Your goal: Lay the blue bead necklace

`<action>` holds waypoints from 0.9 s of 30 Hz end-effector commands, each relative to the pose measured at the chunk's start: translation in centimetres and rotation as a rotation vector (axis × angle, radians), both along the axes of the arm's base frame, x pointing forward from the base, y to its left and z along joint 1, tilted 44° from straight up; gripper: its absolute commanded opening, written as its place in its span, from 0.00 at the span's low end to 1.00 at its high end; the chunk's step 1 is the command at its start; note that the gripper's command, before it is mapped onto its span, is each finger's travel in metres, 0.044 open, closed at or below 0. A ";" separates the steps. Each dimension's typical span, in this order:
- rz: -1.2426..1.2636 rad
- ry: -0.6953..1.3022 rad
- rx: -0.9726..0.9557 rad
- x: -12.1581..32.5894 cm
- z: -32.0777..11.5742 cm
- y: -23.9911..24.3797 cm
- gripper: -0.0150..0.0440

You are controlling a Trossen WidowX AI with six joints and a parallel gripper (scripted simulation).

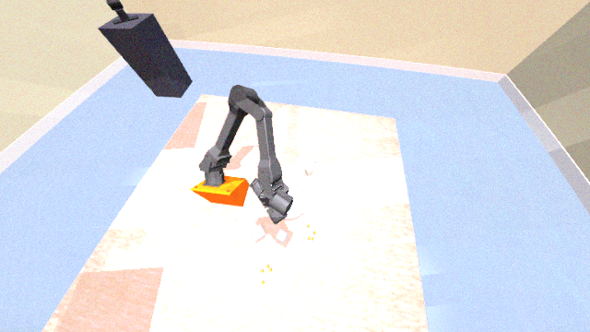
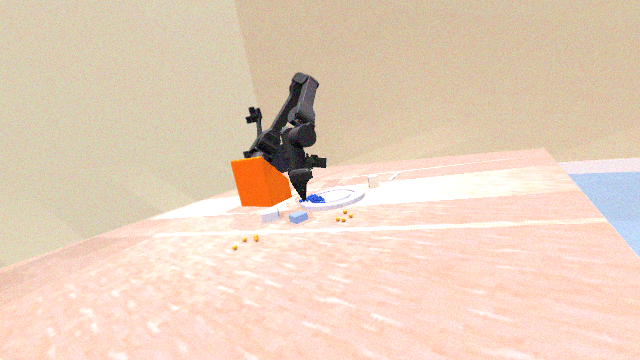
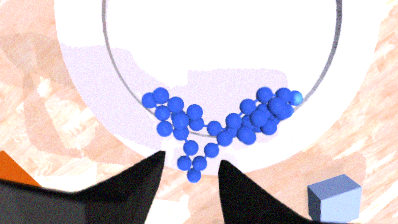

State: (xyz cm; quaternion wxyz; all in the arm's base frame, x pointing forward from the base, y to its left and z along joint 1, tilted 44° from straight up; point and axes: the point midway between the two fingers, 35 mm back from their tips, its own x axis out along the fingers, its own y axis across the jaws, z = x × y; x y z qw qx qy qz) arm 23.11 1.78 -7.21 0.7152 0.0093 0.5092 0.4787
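The white round bead board (image 3: pixel 82 75) (image 2: pixel 345 203) lies flat, with its thin groove ring showing in the wrist view; it is washed out in the top view. The blue bead necklace (image 3: pixel 259 117) (image 2: pixel 315 199) is bunched on the board's near side in two clumps, left and right, both lying over the groove line. A short loop of beads between them hangs outward over the rim, toward the fingers. My gripper (image 3: pixel 192 161) (image 2: pixel 303 200) is open, with its fingertips either side of that loop's outer end. No bead is pinched. In the top view the wrist hides the fingertips.
A blue block (image 3: pixel 334 197) (image 2: pixel 298 217) and a white block (image 2: pixel 270 215) lie near the board. Small yellow balls (image 2: pixel 343 220) (image 1: pixel 312 238) lie in two groups. The orange arm base (image 2: pixel 255 182) (image 1: pixel 230 195) stands beside the board. A small pale block (image 2: pixel 373 181) (image 1: pixel 309 171) stands beyond it.
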 end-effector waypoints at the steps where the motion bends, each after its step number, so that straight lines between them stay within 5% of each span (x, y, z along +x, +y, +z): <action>1: 0.000 0.000 0.000 0.0 0.0 0.0 0.74; 7: -0.001 0.004 0.001 0.0 0.1 -0.1 1.00; 27: -0.001 0.005 0.000 0.0 0.1 -0.1 1.00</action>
